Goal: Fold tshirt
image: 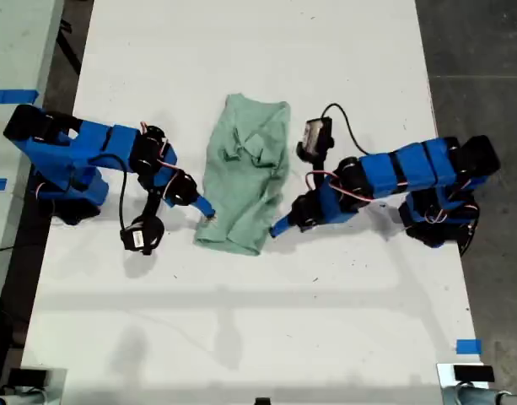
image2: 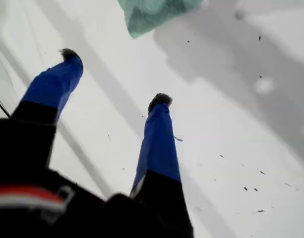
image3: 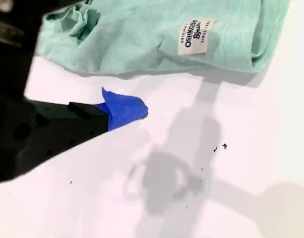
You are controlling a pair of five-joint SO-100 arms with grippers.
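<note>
The pale mint-green tshirt [image: 245,181] lies crumpled in a long bunch on the middle of the white table [image: 241,329]. My first gripper [image: 279,226], on the arm at the exterior view's right, is open beside the shirt's near corner with nothing between its blue fingers [image2: 159,144]. That corner of the tshirt [image2: 152,15] shows just beyond my first gripper [image2: 115,77]. My second gripper [image: 205,206], on the arm at the exterior view's left, hovers next to the other edge of the tshirt [image3: 142,34], near its white tag [image3: 195,37]. Of my second gripper [image3: 134,110] only one blue tip shows.
Both arm bases stand on the table's side edges, each with a loose black cable and a small camera module [image: 315,135] [image: 140,238]. Blue tape marks [image: 467,346] [image: 12,95] sit near the edges. Dark floor [image: 477,51] lies past the table at the exterior view's right.
</note>
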